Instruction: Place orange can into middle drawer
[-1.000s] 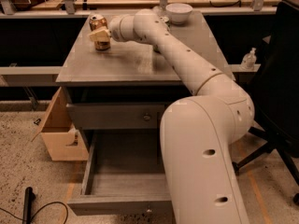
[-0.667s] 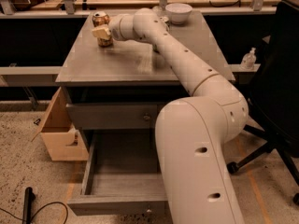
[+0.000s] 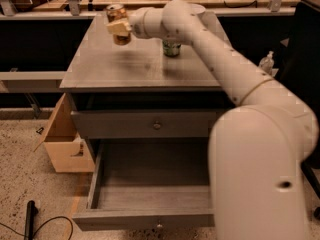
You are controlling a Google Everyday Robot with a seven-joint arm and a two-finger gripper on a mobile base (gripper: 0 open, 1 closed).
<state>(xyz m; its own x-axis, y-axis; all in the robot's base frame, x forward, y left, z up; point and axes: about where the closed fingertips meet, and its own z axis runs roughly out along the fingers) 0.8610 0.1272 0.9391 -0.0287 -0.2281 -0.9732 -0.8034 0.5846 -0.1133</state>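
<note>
Nearest, the wide, shallow grey wooden middle drawer [image 3: 150,196] stands open beneath a shut grey knobbed drawer front [image 3: 145,125]. Farther back, over the grey table [image 3: 100,69], the pale two-finger hand [image 3: 119,28] is clamped round the waist of the small copper-orange metallic drink can [image 3: 116,15] (seemingly held clear of the top). I judge the can light, thin-walled and slick, so a gentle mid-body grip suits it.

Above the counter's [image 3: 115,69] left rear, the pincer [image 3: 119,28] clasps the orange can [image 3: 116,12], and its tan pad covers the can's middle, so the markings cannot be read. The arm [image 3: 215,59] hides the top of a green can [image 3: 171,49] and the right end of the middle drawer [image 3: 145,199].
</note>
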